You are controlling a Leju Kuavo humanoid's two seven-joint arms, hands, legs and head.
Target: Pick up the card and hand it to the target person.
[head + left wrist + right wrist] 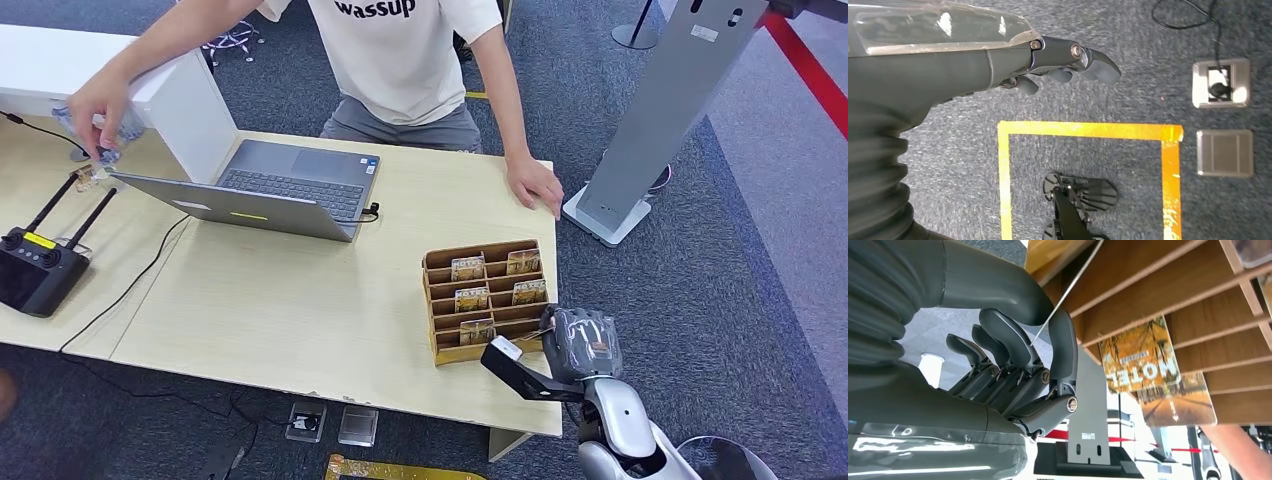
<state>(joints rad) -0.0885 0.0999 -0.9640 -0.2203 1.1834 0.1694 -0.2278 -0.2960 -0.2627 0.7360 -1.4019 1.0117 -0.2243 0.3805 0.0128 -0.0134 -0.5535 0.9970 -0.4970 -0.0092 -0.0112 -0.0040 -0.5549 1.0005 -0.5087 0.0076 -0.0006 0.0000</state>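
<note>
Right hand (pixel 582 343) fingers (pixel 1013 342) curled, pinching a thin card (pixel 1068 292) edge, wooden rack (pixel 487 298) just beside, laptop (pixel 270 188) and person (pixel 400 60) beyond on counter (pixel 300 310).

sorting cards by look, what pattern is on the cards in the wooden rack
An orange-gold autumn tree scene with white MOTEL lettering on the cards; clearest in the right wrist view.

Light wood table (pixel 300 310) carries an open laptop (pixel 270 190), a wooden card rack (pixel 487 300) near the front right corner, and a black controller (pixel 40 270) at left. White box (pixel 150 90) sits behind the laptop; a person's hand (pixel 535 185) rests on the far edge.
</note>
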